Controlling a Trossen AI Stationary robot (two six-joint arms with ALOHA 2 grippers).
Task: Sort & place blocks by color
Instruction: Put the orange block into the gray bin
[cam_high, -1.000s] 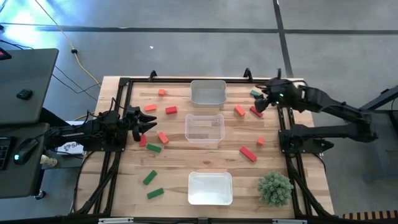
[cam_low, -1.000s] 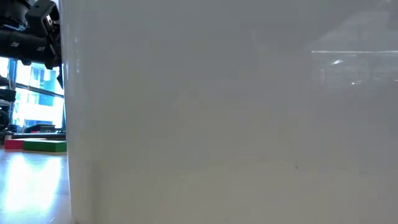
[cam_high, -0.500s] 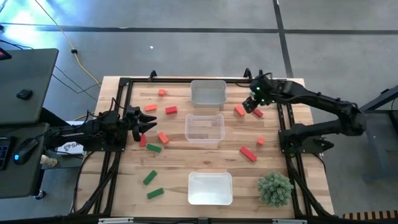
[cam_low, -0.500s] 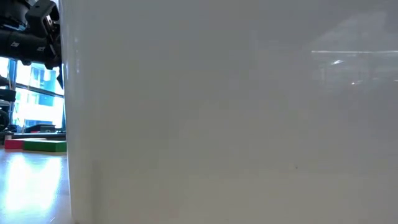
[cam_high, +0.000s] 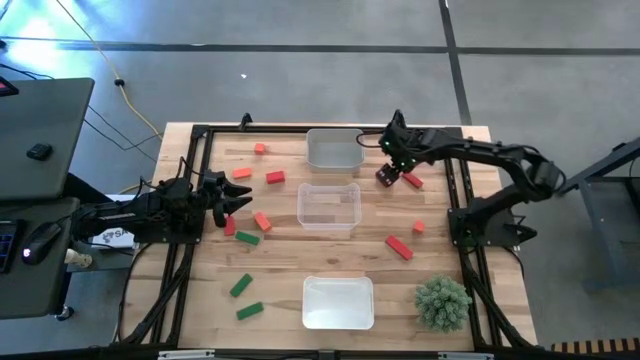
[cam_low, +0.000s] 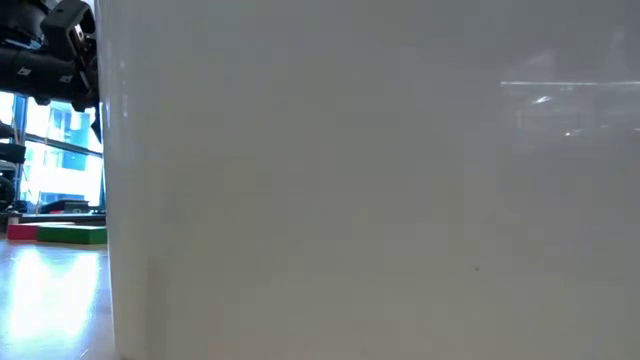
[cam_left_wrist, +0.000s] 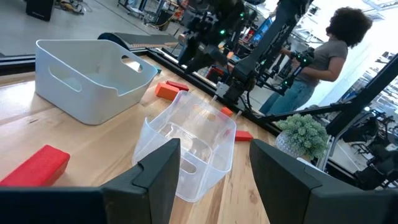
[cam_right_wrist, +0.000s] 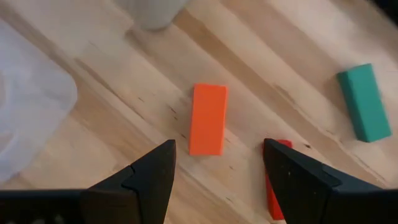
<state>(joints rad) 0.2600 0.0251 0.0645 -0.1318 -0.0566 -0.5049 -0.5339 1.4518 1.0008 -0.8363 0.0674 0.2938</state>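
Right pincer (cam_high: 388, 172) moved, now hiding orange block (cam_right_wrist: 208, 118).

I am being watched from straight above by one camera taking in the whole pale wooden table (cam_high: 330, 255). A second camera is sitting at table height, pressed so near the white rectangular tray (cam_low: 370, 200) that its wall is filling nearly everything. My left wrist camera is looking low across the clear plastic tray (cam_left_wrist: 186, 149) toward my right arm and the room. My right wrist camera is facing down, close over an orange rectangular block (cam_right_wrist: 208, 118), which the overhead camera is not clearly showing.
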